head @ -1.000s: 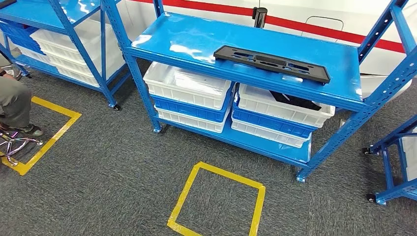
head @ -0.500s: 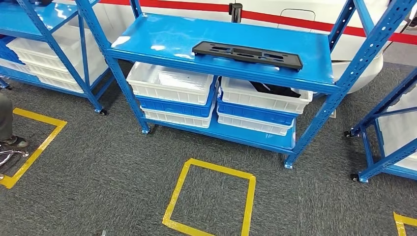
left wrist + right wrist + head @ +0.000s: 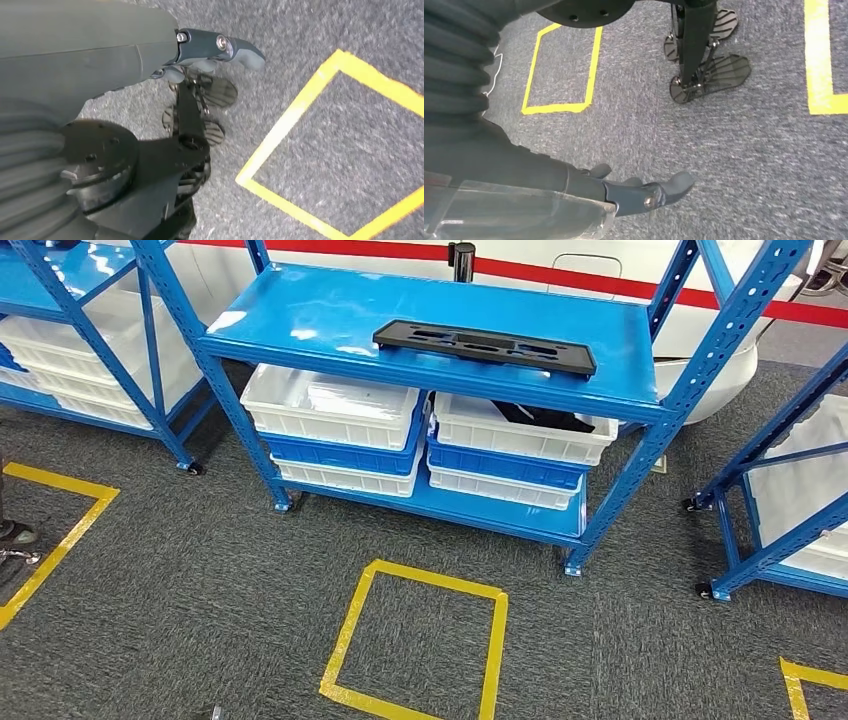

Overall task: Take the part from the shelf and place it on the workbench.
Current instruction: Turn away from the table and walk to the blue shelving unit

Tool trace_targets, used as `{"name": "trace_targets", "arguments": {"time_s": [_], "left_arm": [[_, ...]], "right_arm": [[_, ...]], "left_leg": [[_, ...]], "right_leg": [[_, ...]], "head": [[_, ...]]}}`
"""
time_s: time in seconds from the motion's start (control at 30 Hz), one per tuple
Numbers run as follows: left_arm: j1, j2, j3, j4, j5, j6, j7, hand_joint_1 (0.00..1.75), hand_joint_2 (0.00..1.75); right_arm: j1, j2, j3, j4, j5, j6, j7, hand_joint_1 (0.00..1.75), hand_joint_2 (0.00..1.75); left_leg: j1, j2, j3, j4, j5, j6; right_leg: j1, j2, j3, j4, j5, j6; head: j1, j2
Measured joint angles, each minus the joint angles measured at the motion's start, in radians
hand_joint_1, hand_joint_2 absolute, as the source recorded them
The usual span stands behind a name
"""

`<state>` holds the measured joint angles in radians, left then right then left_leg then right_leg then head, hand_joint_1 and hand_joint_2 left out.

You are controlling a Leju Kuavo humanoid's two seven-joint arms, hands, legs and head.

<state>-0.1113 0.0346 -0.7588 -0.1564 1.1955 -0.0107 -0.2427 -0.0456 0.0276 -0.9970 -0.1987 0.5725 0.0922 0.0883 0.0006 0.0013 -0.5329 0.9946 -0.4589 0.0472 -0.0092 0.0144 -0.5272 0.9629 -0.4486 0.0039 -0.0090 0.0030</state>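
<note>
1. Grey carpet floor point(image 3: 200, 580) is lying open in front of the blue shelf rack point(image 3: 430, 315); a yellow tape square point(image 3: 415, 645) is sitting on the carpet just ahead of the rack's front edge, with bare carpet between tape and rack feet.
2. Neighbouring racks are standing on both sides: one to the left point(image 3: 90, 300), one to the right point(image 3: 790, 440), each leaving a carpet gap to the middle rack's posts.
3. White and blue bins point(image 3: 335, 425) are stacking on the lower shelf, in two piles side by side; the right pile's top bin point(image 3: 520, 430) is holding something dark, too hidden to identify.
4. The part point(image 3: 484, 346) is lying flat on the top shelf, right of centre, near the front edge: a long, thin black panel with several cut-outs along its length.
5. Left hand point(image 3: 215, 47) is hanging above the carpet, holding nothing; whether the fingers are spread or curled I cannot tell.
6. Right hand point(image 3: 644, 192) is likewise hanging over the carpet, nothing in it, thumb extended; finger state cannot be told.
7. No readable writing or labels on any surface.
</note>
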Motion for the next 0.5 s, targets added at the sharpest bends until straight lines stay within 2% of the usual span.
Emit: {"name": "trace_targets", "arguments": {"time_s": [0.07, 0.1, 0.17, 0.2, 0.23, 0.27, 0.3, 0.37, 0.4, 0.43, 0.5], "left_arm": [[0.000, -0.001, -0.001, 0.000, -0.002, 0.001, 0.001, 0.00, 1.75], [-0.001, -0.002, -0.002, 0.000, -0.002, 0.002, 0.002, 0.00, 1.75], [-0.002, -0.004, -0.003, 0.000, -0.003, 0.002, 0.003, 0.00, 1.75], [-0.002, -0.004, -0.003, 0.000, -0.003, 0.002, 0.003, 0.00, 1.75], [-0.001, -0.005, -0.003, 0.000, -0.003, 0.002, 0.003, 0.00, 1.75], [-0.001, -0.006, -0.003, 0.000, -0.004, 0.002, 0.003, 0.00, 1.75], [-0.001, -0.007, -0.004, 0.000, -0.004, 0.002, 0.004, 0.00, 1.75], [-0.001, -0.009, -0.007, 0.000, -0.006, 0.002, 0.004, 0.00, 1.75], [-0.001, -0.010, -0.009, 0.000, -0.007, 0.002, 0.005, 0.00, 1.75], [-0.001, -0.010, -0.011, 0.000, -0.008, 0.002, 0.005, 0.00, 1.75], [-0.001, -0.009, -0.015, 0.000, -0.010, 0.002, 0.006, 0.00, 1.75]], "right_arm": [[0.000, -0.001, 0.000, 0.000, 0.004, -0.002, 0.000, 0.00, 1.75], [0.000, -0.002, 0.001, 0.000, 0.006, -0.004, 0.000, 0.00, 1.75], [0.000, -0.003, 0.001, 0.000, 0.008, -0.005, 0.000, 0.00, 1.75], [0.000, -0.004, 0.001, 0.000, 0.009, -0.006, 0.001, 0.00, 1.75], [0.001, -0.004, 0.001, 0.000, 0.010, -0.007, 0.001, 0.00, 1.75], [0.002, -0.006, 0.001, 0.000, 0.012, -0.008, 0.001, 0.00, 1.75], [0.003, -0.007, 0.002, 0.000, 0.015, -0.009, 0.001, 0.00, 1.75], [0.002, -0.010, 0.004, 0.000, 0.020, -0.009, 0.002, 0.00, 1.75], [0.000, -0.011, 0.006, 0.000, 0.022, -0.009, 0.001, 0.00, 1.75], [0.000, -0.011, 0.008, 0.000, 0.024, -0.009, 0.001, 0.00, 1.75], [0.000, -0.012, 0.012, 0.000, 0.028, -0.009, 0.001, 0.00, 1.75]], "left_leg": [[0.004, 0.004, 0.005, -0.021, 0.015, 0.008], [0.006, 0.006, 0.006, -0.032, 0.023, 0.012], [0.006, 0.010, 0.002, -0.041, 0.033, 0.017], [0.005, 0.011, -0.003, -0.040, 0.035, 0.016], [0.004, 0.012, -0.007, -0.040, 0.036, 0.015], [0.003, 0.012, -0.010, -0.039, 0.038, 0.013], [0.004, 0.012, -0.012, -0.037, 0.040, 0.010], [0.003, 0.012, -0.016, -0.028, 0.039, 0.003], [0.002, 0.013, -0.019, -0.021, 0.035, -0.003], [0.000, 0.013, -0.022, -0.015, 0.032, -0.010], [0.000, 0.013, -0.024, -0.009, 0.027, -0.021]], "right_leg": [[0.003, -0.002, -0.010, 0.011, -0.007, 0.006], [0.004, -0.004, -0.026, 0.040, -0.024, 0.004], [0.002, -0.005, -0.087, 0.162, -0.084, -0.006], [0.000, -0.005, -0.119, 0.232, -0.112, -0.007], [-0.002, -0.005, -0.140, 0.281, -0.128, -0.003], [-0.005, -0.006, -0.142, 0.292, -0.128, 0.005], [-0.008, -0.007, -0.121, 0.257, -0.112, 0.016], [-0.015, -0.014, -0.042, 0.113, -0.064, 0.036], [-0.017, -0.017, -0.011, 0.052, -0.046, 0.037], [-0.016, -0.018, 0.006, 0.017, -0.037, 0.032], [-0.011, -0.016, 0.008, 0.004, -0.032, 0.015]], "head": [[0.001, 0.000], [0.002, 0.000], [0.003, 0.000], [0.003, 0.000], [0.003, 0.000], [0.003, 0.000], [0.003, 0.000], [0.004, 0.000], [0.003, 0.000], [0.002, 0.000], [0.001, 0.000]]}}
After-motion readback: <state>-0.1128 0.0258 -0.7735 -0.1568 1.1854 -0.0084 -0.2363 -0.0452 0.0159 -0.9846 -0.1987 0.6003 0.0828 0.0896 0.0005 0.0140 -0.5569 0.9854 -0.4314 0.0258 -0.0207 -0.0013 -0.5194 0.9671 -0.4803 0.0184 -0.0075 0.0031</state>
